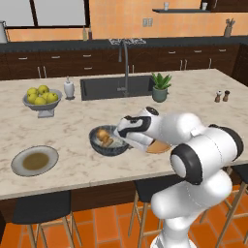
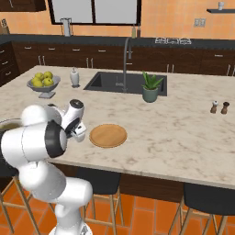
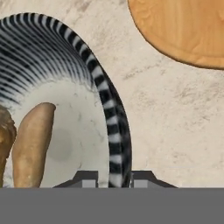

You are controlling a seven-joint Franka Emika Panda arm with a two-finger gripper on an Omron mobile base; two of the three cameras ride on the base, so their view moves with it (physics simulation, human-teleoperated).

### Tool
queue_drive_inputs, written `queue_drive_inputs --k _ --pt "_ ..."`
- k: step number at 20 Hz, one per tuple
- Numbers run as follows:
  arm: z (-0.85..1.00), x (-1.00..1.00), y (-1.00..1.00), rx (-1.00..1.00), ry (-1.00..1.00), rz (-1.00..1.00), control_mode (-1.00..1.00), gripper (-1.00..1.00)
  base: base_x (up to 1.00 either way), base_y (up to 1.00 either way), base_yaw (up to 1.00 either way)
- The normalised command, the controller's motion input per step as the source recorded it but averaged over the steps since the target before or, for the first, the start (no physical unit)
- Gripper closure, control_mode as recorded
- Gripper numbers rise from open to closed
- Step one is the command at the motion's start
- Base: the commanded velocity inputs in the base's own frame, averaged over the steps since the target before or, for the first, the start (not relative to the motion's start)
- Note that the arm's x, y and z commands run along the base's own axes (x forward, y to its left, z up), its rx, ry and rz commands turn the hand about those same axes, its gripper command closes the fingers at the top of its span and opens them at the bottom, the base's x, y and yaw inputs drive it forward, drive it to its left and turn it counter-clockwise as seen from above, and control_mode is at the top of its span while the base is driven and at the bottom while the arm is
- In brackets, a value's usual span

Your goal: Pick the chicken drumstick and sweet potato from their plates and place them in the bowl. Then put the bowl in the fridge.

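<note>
**kitchenbot_fan:** Big picture first: the marble tabletop (image 1: pixel 72 126) carries everything. The grey plate (image 1: pixel 35 161) with the brownish centre sits bare at its near left edge, and the wooden plate (image 2: pixel 108 136) is bare too, just beside the bowl (image 1: pixel 107 142). The chicken drumstick (image 3: pixel 4 140) and the sweet potato (image 3: pixel 31 142) both lie inside the bowl, side by side on the pale speckled bottom.

**simwatcher:** And the claw (image 3: pixel 114 178)? From the hand view its two tips straddle the bowl's ribbed wall, one inside, one outside, pinched narrow on the rim. So it looks like the arm holds the bowl by its edge, ready for the fridge part.

**kitchenbot_fan:** That's the risky bit, imo. A one-sided rim pinch means the bowl could tilt once lifted, and the food might roll toward the low side or spill out. The grip could also slide along the smooth wall if the arm swings fast. The wooden plate is close, so a low drag might bump it.

**simwatcher:** Any labels or brands?

**kitchenbot_fan:** None readable anywhere, no writing on the bowl or plates.
</note>
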Motion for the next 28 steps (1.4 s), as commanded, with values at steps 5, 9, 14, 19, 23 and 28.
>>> queue_drive_inputs --k 5,9,14,19,23,28 --pt "0.73 -0.87 -0.05 0.01 0.01 -0.06 -1.00 1.00 0.00 0.00 0.00" --pt "0.86 -0.94 -0.21 0.01 0.06 -0.07 -1.00 1.00 0.00 0.00 0.00" --pt "0.86 -1.00 -0.28 0.02 0.02 -0.03 -1.00 1.00 0.00 0.00 0.00" --pt "0.54 -0.60 -0.11 0.00 0.02 -0.02 1.00 1.00 -0.31 -0.06 0.00" --pt "0.00 0.00 0.00 0.00 0.00 0.00 1.00 1.00 -0.08 -0.03 0.00" --pt "0.00 0.00 0.00 0.00 0.00 0.00 1.00 1.00 -0.41 -0.10 -0.48"
